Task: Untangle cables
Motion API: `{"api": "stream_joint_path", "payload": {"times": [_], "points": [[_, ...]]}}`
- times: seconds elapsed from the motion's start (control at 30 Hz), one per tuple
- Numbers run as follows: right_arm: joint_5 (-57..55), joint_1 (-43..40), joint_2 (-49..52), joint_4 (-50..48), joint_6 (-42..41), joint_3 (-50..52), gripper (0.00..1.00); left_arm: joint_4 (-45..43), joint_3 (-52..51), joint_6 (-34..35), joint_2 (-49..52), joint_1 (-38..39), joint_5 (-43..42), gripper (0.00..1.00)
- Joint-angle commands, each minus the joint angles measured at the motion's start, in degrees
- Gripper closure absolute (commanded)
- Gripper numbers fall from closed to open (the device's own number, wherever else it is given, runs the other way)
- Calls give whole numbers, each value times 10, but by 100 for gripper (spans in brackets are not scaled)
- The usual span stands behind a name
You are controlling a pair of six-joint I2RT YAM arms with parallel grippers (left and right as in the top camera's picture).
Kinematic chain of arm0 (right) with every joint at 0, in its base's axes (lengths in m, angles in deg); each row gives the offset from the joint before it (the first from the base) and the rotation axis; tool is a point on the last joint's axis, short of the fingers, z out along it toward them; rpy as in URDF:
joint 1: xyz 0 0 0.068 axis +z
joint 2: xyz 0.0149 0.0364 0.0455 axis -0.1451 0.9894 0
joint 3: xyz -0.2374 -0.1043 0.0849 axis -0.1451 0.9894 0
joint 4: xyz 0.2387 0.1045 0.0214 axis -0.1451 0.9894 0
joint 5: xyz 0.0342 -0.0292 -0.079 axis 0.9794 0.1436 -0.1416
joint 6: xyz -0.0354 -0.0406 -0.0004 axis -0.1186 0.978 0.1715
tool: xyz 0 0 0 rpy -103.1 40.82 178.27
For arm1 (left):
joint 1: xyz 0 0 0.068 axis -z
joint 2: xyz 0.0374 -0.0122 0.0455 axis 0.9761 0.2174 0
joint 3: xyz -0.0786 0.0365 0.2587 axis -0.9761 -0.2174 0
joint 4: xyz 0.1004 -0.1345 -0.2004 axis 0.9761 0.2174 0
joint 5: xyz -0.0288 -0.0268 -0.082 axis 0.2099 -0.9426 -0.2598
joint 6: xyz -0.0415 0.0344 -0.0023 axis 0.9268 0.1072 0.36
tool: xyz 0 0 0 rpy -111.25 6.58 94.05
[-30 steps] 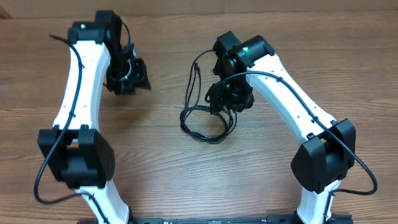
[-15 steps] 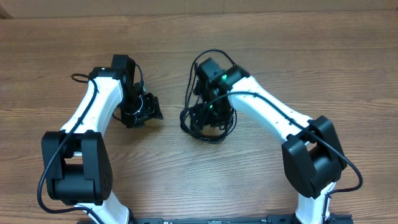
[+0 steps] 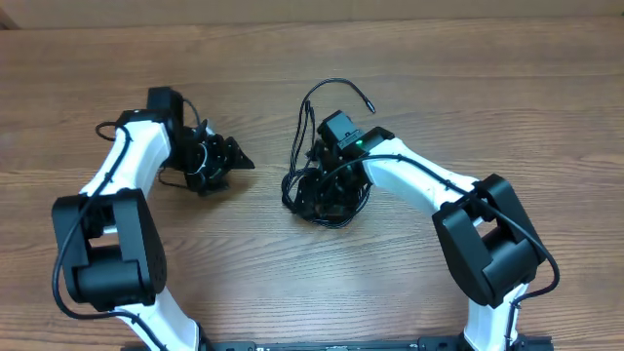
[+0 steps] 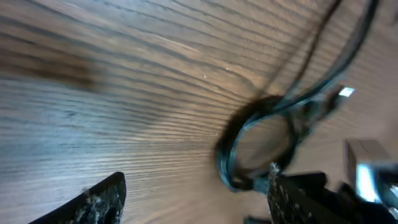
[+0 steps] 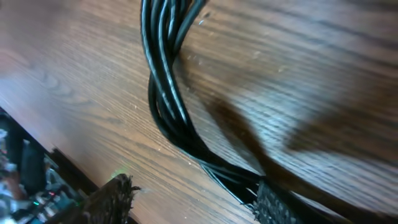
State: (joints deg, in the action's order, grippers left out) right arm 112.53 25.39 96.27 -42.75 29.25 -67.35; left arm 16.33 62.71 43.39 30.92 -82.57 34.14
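While the cables [image 5: 163, 81] lie mid-counter as a tight coil with loose strands trailing toward the far edge, the right claw [image 5: 194, 190] sits directly over that coil. Its fingers are spread, with the twisted bundle running between them and close against one finger. It is probably not pinched, though the wrist view is blurred. The left claw [image 4: 196, 180] is also spread and empty, off to the left and aimed at the loop – clearly the farther arm. Set against a second ago, the right claw has come down from the coil's far-right side onto it. The left has swung nearer and opened wider, and one plug end now arcs free over the counter [image 3: 487, 97].
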Motion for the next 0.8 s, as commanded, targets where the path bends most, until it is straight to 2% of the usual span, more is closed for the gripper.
{"api": "stream_joint_path", "payload": {"times": [0.0,0.1,0.2,0.3,0.43,0.5,0.57,0.63,0.67,0.77], "points": [[17,1,3,-11,-22,13,37,-4,-6,-54,31,-25,-138,27],[16,14,3,-49,-32,39,29,-14,-6,-65,45,-32,-150,25],[17,18,3,-86,-92,69,23,-17,-6,-64,49,-32,-150,23],[19,16,3,-107,-151,90,24,-22,-6,-64,49,-31,-148,21],[75,18,6,-130,-159,97,38,-27,-6,-64,49,-31,-134,19],[97,24,6,-149,-158,97,43,-28,-6,-64,49,-31,-135,14],[120,30,6,-179,-156,97,60,-28,-6,-64,49,-31,-135,8],[152,31,6,-211,-156,97,85,-27,-6,-65,49,-31,-136,2],[167,31,6,-225,-157,97,93,-25,-5,-65,49,-33,-137,2],[215,19,6,-262,-156,97,96,-18,-5,-68,49,-42,-153,1]]}}
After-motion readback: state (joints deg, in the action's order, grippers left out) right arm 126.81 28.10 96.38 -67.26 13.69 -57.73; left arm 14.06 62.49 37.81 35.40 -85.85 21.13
